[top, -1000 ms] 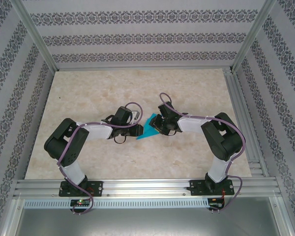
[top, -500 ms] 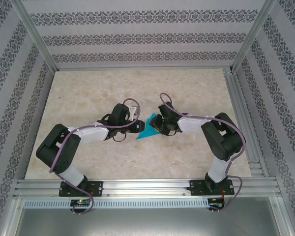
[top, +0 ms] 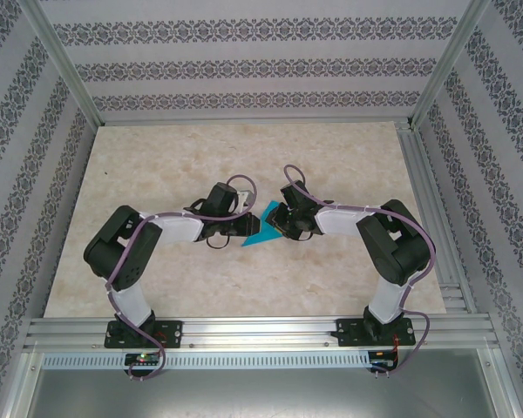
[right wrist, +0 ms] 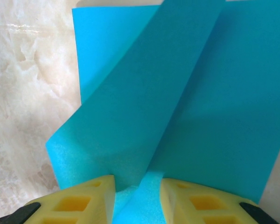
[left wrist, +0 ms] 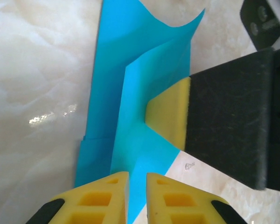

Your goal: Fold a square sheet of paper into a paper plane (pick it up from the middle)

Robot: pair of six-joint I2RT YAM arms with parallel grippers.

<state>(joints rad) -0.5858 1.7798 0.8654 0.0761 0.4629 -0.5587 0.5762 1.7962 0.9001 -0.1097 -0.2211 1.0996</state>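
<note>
Turquoise square sheet of paper [top: 260,228]: partly folded, at middle of table [top: 331,165], between both arms, one flap raised. At one end, left pincer [left wrist: 138,175]: fingers nearly together, crease ridge beneath them, likely to sharpen fold. At other end, right pincer [right wrist: 137,179]: part open, fingertips at flap, seemingly anchoring sheet so crease runs straight. Plane shape not yet formed; folding step under way.

Top view looks down; wrist views closely share paper [left wrist: 113,70].
</note>
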